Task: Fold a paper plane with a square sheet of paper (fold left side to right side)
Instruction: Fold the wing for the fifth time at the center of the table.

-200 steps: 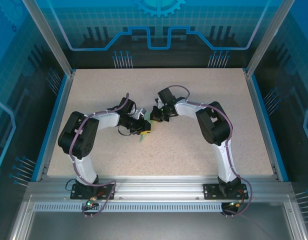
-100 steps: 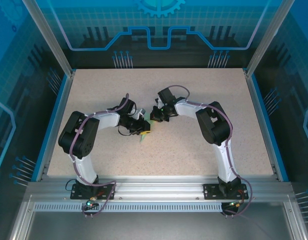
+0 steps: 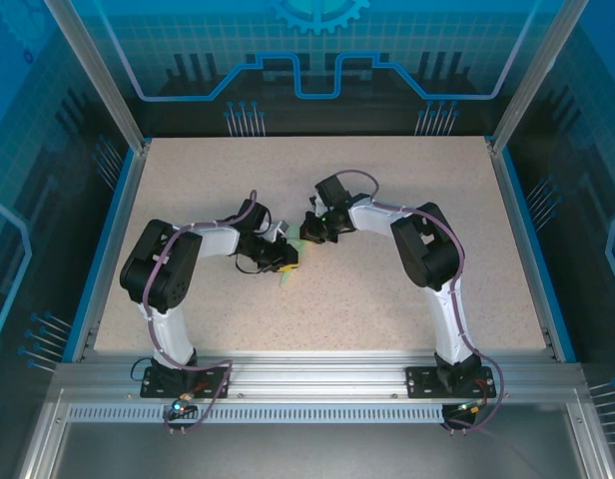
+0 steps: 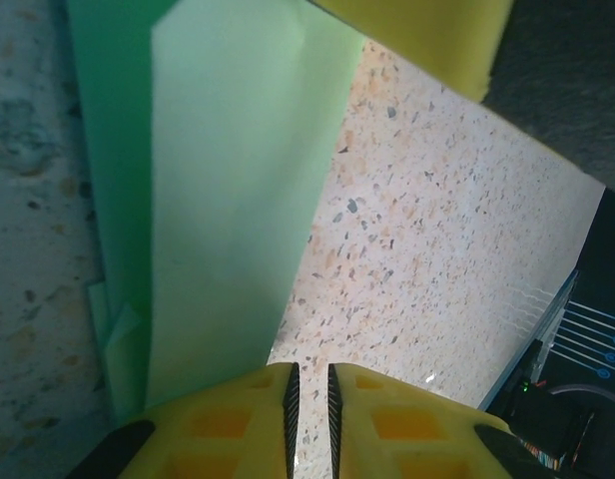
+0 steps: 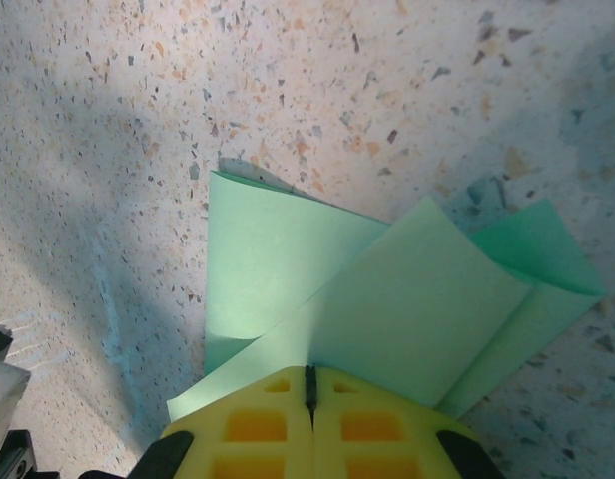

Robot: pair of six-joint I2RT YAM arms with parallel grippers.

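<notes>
Looking down from the top camera, the left arm [image 3: 213, 239] and the right arm [image 3: 382, 218] bend inward and meet near the middle of the speckled desk [image 3: 407, 289]. Under their tips lies the square sheet of paper [image 3: 286, 272], pale mint green and mostly hidden. A small sliver shows just below the left jaws.

From the left wrist, the sheet [image 4: 228, 200] lies on the desk [image 4: 417, 249] as a long folded strip running away from the camera. A lighter upper layer sits over a darker green layer along its left side. Its near end runs in under one side of the left jaws. These stand almost together, with a thin slit between them and desk showing through. Whether they grip the paper I cannot tell.

From the right wrist, the sheet [image 5: 387, 299] spreads in overlapping folded layers on the desk [image 5: 288, 80], with a darker creased flap at its right edge. The right jaws are clenched tight, with no gap at the seam, and the top layer runs in beneath their tips.
</notes>
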